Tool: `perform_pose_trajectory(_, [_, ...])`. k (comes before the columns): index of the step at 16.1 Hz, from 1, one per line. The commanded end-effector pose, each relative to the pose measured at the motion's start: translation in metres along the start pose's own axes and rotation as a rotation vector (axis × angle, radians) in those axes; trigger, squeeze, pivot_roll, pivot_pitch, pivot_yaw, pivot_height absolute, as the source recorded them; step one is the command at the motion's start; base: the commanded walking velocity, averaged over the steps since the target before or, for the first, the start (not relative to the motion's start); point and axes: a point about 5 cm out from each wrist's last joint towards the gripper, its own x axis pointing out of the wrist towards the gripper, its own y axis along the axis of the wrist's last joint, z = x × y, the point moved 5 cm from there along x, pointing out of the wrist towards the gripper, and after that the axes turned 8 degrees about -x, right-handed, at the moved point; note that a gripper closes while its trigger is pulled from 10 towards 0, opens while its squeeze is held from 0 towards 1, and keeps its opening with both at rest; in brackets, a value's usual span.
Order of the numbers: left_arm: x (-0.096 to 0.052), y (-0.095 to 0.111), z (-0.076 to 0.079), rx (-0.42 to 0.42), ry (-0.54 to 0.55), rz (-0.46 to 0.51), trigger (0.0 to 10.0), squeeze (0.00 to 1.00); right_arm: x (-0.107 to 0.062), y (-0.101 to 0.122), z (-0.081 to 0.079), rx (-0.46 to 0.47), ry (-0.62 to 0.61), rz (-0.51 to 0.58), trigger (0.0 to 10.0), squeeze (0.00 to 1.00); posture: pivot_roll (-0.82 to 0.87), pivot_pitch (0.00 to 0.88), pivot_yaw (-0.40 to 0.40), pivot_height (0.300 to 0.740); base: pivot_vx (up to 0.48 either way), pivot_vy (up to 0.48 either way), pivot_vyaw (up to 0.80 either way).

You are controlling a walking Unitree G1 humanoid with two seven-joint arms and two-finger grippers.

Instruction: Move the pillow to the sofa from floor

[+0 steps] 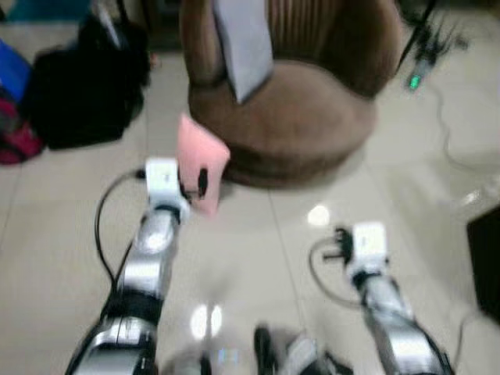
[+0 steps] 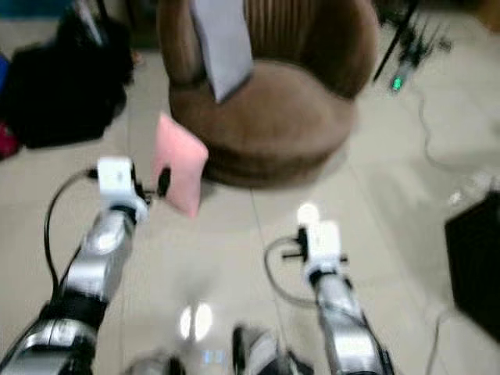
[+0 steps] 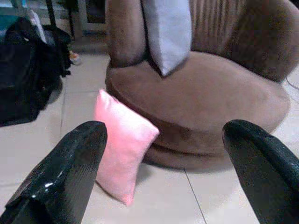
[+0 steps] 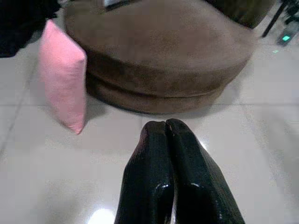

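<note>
A pink pillow [image 1: 201, 160] stands on edge on the tiled floor, leaning against the front left of a round brown sofa [image 1: 289, 117]. A grey pillow [image 1: 244, 43] rests against the sofa's backrest. My left gripper [image 3: 166, 133] is open, held above the floor just short of the pink pillow [image 3: 122, 144], which sits toward its left finger. My right gripper [image 4: 167, 126] is shut on nothing and hangs over bare tiles in front of the sofa, to the right of the pink pillow [image 4: 63, 77].
A black bag [image 1: 78, 86] and a red bag [image 1: 16, 141] lie on the floor at the left. Cables [image 1: 445, 117] and a device with a green light [image 1: 414, 80] are at the back right. A black box [image 1: 484, 258] stands at the right edge.
</note>
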Motion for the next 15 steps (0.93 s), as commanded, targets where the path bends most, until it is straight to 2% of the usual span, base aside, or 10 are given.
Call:
perform_pose_trajectory(1, [-0.0028, -0.0028, -0.0103, 0.011, 0.024, -0.01, 10.0, 0.0, -0.0017, -0.0012, -0.0055, 0.003, 0.008, -0.004, 10.0, 0.0, -0.12, 0.231, -0.067, 0.74, 0.465, 0.0, 0.0])
perform_pose_trajectory(12, [-0.002, -0.003, -0.0125, 0.026, 0.026, -0.012, 10.0, 0.0, 0.0001, -0.0002, -0.0061, 0.002, 0.008, 0.0, 10.0, 0.0, -0.11, 0.22, -0.064, 0.74, 0.477, 0.0, 0.0])
perform_pose_trajectory(15, [-0.0016, -0.0022, -0.0125, 0.024, 0.027, -0.008, 10.0, 0.0, 0.0005, 0.0001, -0.0067, 0.001, 0.01, 0.001, 10.0, 0.0, -0.11, 0.217, -0.064, 0.74, 0.331, 0.0, 0.0])
